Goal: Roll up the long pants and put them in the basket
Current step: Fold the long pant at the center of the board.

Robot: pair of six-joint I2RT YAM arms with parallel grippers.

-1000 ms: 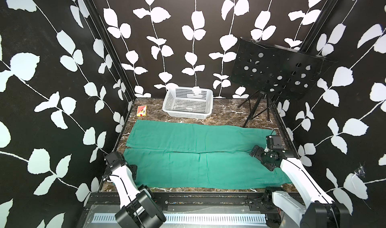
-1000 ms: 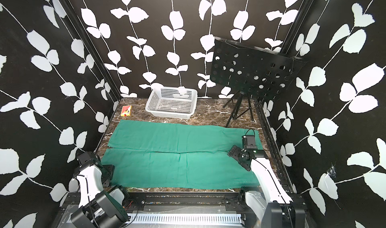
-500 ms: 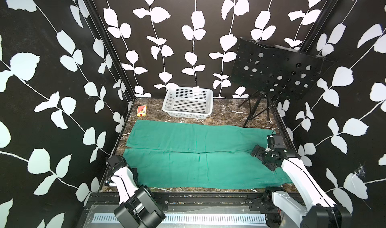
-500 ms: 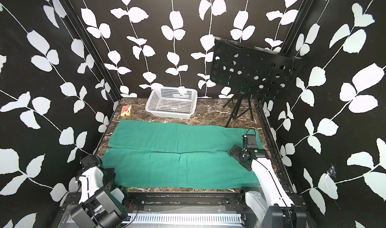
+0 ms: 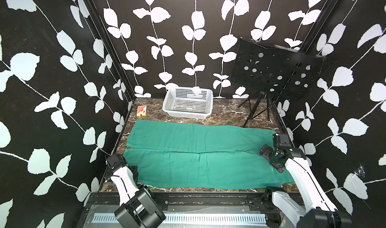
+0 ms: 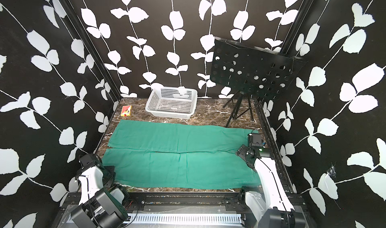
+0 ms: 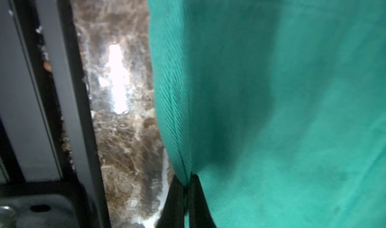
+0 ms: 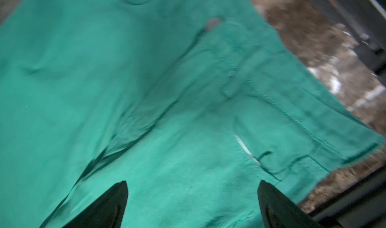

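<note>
the marble table (image 5: 225, 116) is covered across its lower middle, in both top views, by the pants (image 5: 188, 168). they are spread flat with the two legs side by side, the leg ends at the left of the frame and the waist at the right. the black stand (image 5: 275, 70) is set at the upper right. the basket (image 5: 186, 111) is placed at the upper middle, above the pants and apart from them. the left gripper (image 7: 186, 179) is shown in the left wrist view with its jaws closed tight on the hem edge of the lower leg, at the lower left of the top views. the right gripper (image 8: 193, 183) is held over the waist and pocket seams with its jaws spread wide and nothing between them; whether the tips touch the cloth cannot be told. a small card box (image 5: 141, 110) is left at the upper left of the table.

the pants are judged light, soft and limp, neither fragile nor slippery. they are likely to sag and wrinkle if lifted by one point. hold is best taken at the hem corners, with both layers pinched, so that a roll can be started evenly from one end.

a second ago the left jaws were partly apart; now they are closed on the hem. the pants are found much as they were, and the right arm has been moved a little to the right and up.
</note>
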